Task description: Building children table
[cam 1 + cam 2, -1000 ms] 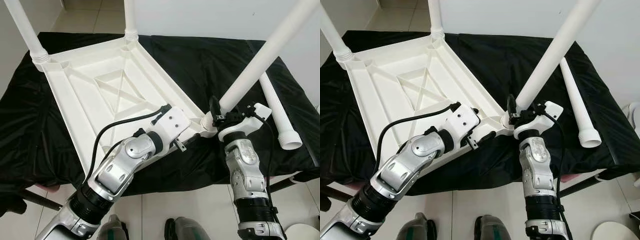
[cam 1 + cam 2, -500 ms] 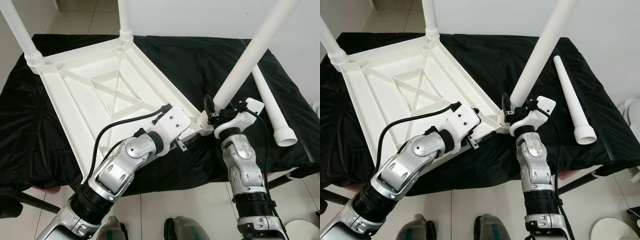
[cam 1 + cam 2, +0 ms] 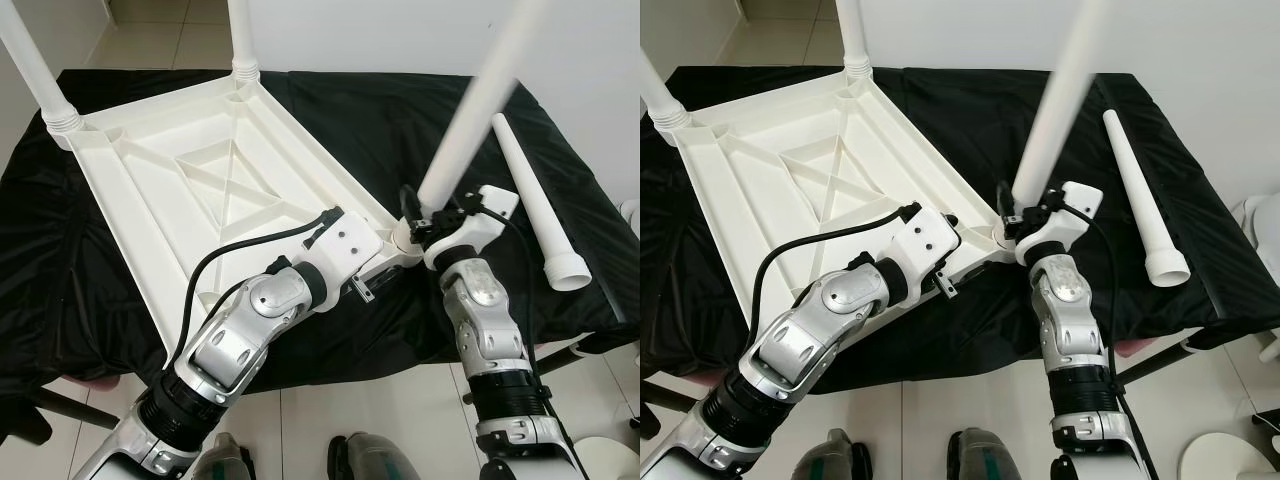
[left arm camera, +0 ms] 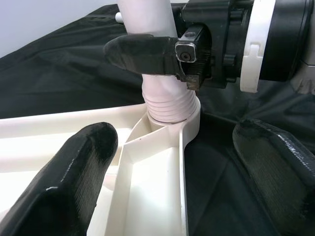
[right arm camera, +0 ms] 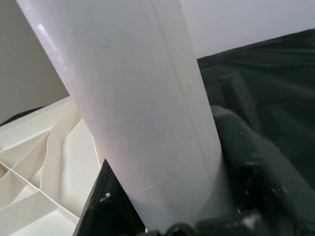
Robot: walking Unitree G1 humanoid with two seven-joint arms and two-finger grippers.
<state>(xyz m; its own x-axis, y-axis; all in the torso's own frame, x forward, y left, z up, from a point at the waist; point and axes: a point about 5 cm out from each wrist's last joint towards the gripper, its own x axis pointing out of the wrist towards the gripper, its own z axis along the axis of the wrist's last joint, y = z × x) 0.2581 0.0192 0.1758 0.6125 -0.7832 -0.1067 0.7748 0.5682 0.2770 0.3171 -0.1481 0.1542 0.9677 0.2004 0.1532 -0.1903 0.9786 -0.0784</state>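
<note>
- The leg (image 3: 462, 135) in the right gripper (image 3: 425, 222) has swung more upright over the last second — earlier it leaned well out toward 2 o'clock, now it rises nearer 1 o'clock from its corner socket (image 3: 404, 234). It looks blurred, so I judge it is mid-motion.
- What that means: the third leg is being squared up and seated in the near right corner of the top (image 3: 200, 190). In the left wrist view its ribbed end (image 4: 170, 105) sits in the socket ring, though I cannot tell whether it is fully home.
- Right gripper: fingers (image 4: 142, 53) clamped on the leg just above the ribbed end.
- Left gripper (image 3: 375, 280): jaws spread wide astride the top's edge by that corner, holding nothing that I can see — it seems to steady the top.
- The top lies upside down on a black cloth (image 3: 90, 290), ribs and a crossed centre panel showing; it is white, moulded plastic.
- Two legs already stand at the far corners, at 10 and 12 o'clock.
- A spare leg (image 3: 535, 215) lies loose on the cloth at 3 o'clock, well apart from the top — the fourth, by my guess, for the near left corner.
</note>
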